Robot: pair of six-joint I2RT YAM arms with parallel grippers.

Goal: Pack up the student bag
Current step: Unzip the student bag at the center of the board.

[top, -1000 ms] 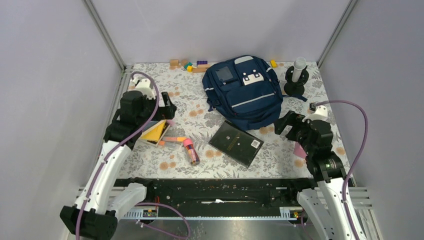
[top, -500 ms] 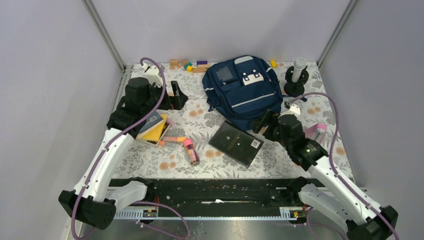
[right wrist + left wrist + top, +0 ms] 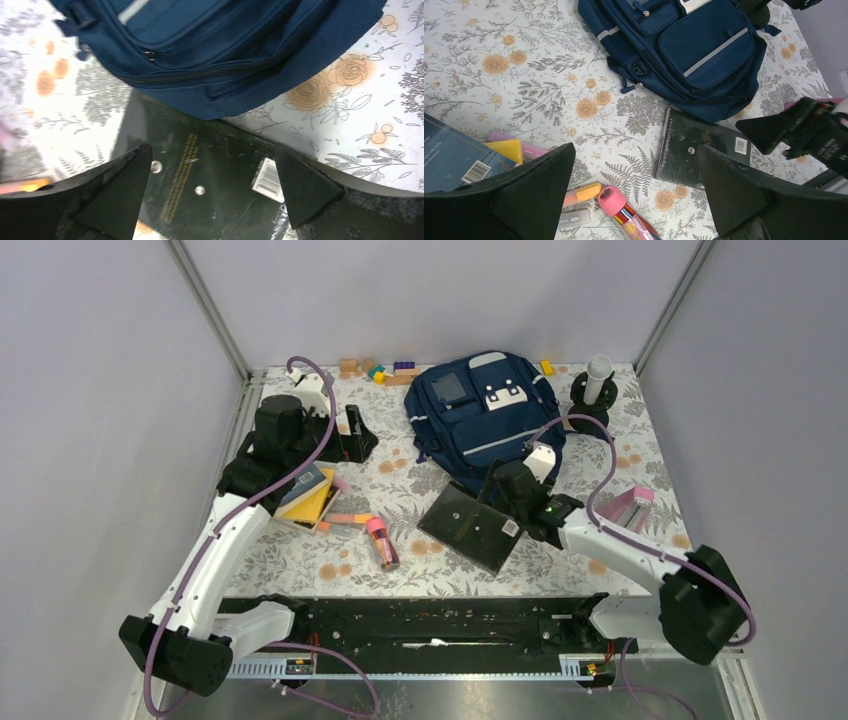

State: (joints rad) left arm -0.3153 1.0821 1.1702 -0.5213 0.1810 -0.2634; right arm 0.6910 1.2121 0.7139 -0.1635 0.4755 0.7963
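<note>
A floral-patterned desk (image 3: 400, 480) is seen from above, with two robot arms reaching in from its near edge. The student bag (image 3: 487, 420), navy blue with a pale stripe across its front pocket, is laid flat at the far middle of the desk, front pockets facing up. A flat black book (image 3: 472, 527) is set on the near side of the bag, its far edge touching the bag's lower rim.

The right pincer (image 3: 212, 147) is held above that meeting point, its two fingers spread wide with nothing between them. Book and bag edge are both framed in the gap in the right wrist view. The left pincer (image 3: 635, 150) is held over the far left of the desk, apart from the bag, likewise spread wide and pinching nothing.

Beside the left arm a stack of books (image 3: 310, 498), blue over yellow, is laid. A pink-capped tube (image 3: 381, 542) and an orange marker (image 3: 581, 192) are found just to its right. Small coloured blocks (image 3: 378, 370) are lined along the far edge, left of the bag. A black stand carrying a white cylinder (image 3: 593, 390) is placed right of the bag, and a pink item (image 3: 632, 505) is laid near the right edge.
</note>
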